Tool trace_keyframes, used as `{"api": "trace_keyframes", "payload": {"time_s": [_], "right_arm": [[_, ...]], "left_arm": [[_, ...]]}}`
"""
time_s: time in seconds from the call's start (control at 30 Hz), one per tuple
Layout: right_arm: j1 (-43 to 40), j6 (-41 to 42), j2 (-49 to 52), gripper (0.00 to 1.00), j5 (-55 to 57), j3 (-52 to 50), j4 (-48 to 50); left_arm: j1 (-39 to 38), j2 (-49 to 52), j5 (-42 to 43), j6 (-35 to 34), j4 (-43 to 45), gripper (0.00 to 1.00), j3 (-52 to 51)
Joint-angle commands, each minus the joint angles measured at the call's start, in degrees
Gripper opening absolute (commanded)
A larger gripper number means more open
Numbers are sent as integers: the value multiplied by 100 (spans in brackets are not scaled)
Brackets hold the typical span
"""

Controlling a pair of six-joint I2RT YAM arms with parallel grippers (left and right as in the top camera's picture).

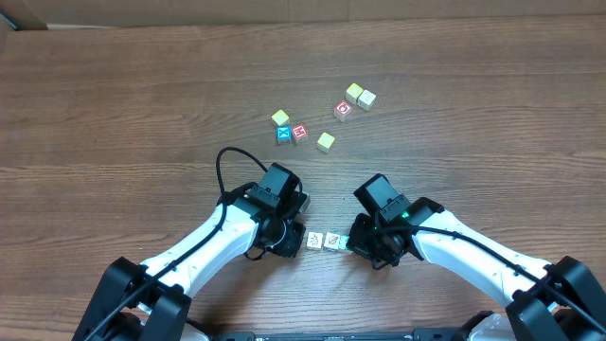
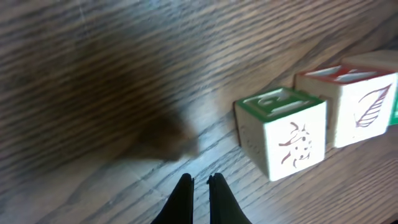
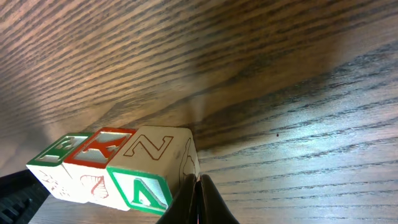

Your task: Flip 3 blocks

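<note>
1. Row of 3 blocks (image 1: 324, 241) sits on the table (image 1: 114, 85) near the rig's base, btwn my two hands, cubes side by side & touching. Overhead shows only two in full; the third is partly under the R arm.
2. L hand (image 2: 199, 186): fingers pinched together, nothing in it. It's low over bare wood just beside the ladybug block (image 2: 283, 134), not touching.
3. R hand (image 3: 199, 194): fingers closed flat on each other, empty. Tip is right at the lower corner of the Z block (image 3: 155, 152); contact or not, can't tell.
4. Why so, my read: one hand per row end, so each end cube is reachable w/o crossing arms. Closed tips would work as a poker to tip a cube over rather than pinch it.
5. Looks:
   - Ladybug block: green-framed side, white top w/ thin-line ladybug.
   - Leaf block (image 2: 357, 106), middle of row: red-framed side w/ K, white top w/ leaf outline.
   - Z block: pale side w/ thin Z, green-framed letter on top.
6. Spare cubes (image 1: 326, 141) (yellow, red, blue tops) lie scattered well apart, farther up the table; not my targets.
</note>
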Motion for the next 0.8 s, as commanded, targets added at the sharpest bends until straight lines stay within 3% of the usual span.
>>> {"api": "trace_keyframes", "payload": {"time_s": [0.0, 0.43, 0.77], "right_arm": [[17, -133, 33, 4, -46, -7, 46], [17, -911, 33, 4, -48, -7, 26], [17, -1357, 33, 4, -157, -7, 46]], "left_arm": [[37, -61, 168, 140, 85, 4, -44], [17, -59, 562, 94, 282, 4, -44], [17, 151, 562, -345, 304, 4, -44]]}}
